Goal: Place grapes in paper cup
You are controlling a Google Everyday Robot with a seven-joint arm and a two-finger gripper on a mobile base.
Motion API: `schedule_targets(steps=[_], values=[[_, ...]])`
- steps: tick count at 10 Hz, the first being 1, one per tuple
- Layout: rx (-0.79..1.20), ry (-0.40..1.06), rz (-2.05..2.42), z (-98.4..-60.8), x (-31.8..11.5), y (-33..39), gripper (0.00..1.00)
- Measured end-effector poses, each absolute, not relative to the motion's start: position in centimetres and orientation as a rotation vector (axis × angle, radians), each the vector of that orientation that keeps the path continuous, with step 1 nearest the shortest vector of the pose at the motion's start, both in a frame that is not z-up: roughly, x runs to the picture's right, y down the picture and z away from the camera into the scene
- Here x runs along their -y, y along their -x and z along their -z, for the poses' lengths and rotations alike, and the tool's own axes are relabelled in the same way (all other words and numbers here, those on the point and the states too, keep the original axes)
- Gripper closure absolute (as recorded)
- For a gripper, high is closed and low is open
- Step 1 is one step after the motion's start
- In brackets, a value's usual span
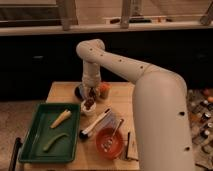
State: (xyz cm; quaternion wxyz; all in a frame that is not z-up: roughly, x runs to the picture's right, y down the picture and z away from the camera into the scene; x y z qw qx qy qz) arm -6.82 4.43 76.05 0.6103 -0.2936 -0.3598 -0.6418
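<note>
The robot's thick white arm (125,67) reaches away across the wooden counter (62,92) and bends straight down at its far end. The pincer (91,92) hangs there, pointing down, directly over the paper cup (88,111). From where I stand I cannot tell how far the pincer is open, or whether it has hold of anything.

The grapes (90,103) show as a dark clump at the mouth of the cup, just under the pincer; I cannot tell whether the two touch. The cup stands upright near the middle of the counter, just beside the far right corner of a green tray (35,120).

On the tray lie a pale vegetable (61,118), slanting toward the cup, and nearer me a green vegetable (54,142), the two apart. A small orange container (104,90) stands just right of the pincer. A white-handled tool (97,122) with a dark end lies slantwise between the cup and a red bowl (118,145), which sits at the near edge, close to the arm's bulk, with a thin metal utensil (115,131) leaning in it.
</note>
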Motion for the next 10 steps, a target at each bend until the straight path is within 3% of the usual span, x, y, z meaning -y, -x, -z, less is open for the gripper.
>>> schedule_targets(steps=[10], values=[[0.751, 0.683, 1.489, -77.1, -4.4, 8.3, 1.0]])
